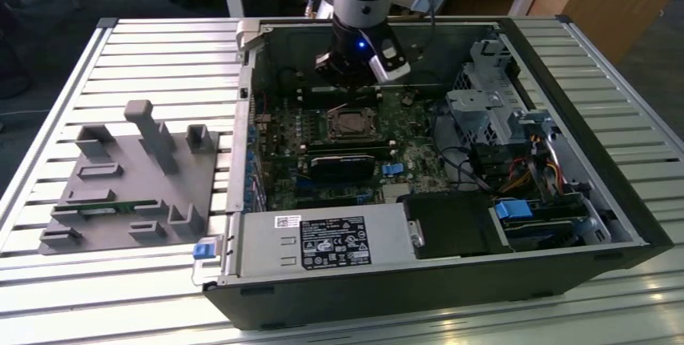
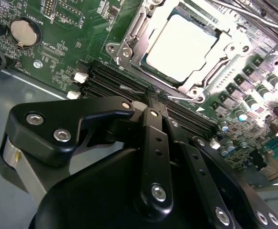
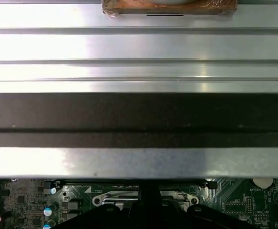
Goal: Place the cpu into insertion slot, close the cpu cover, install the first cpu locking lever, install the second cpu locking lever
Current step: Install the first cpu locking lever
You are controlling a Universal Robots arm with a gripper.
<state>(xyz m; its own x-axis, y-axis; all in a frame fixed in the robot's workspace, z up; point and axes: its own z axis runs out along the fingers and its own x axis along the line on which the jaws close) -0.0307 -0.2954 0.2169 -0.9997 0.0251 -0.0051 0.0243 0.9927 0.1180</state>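
The cpu (image 2: pixel 182 45) sits in its socket at the upper middle of the second wrist view, the cpu cover (image 2: pixel 129 36) framing it; the gripper (image 2: pixel 153 95), fingers pressed together and empty, hangs just beside; any lever work wants a slow, square approach.

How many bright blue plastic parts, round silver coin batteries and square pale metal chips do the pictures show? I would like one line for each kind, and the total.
Bright blue plastic parts: 3, the latch on the case's outer wall, the clip on the green board and the tab on the drive bay
Round silver coin battery: 1
Square pale metal cpu, sitting in its socket: 1
Total: 5
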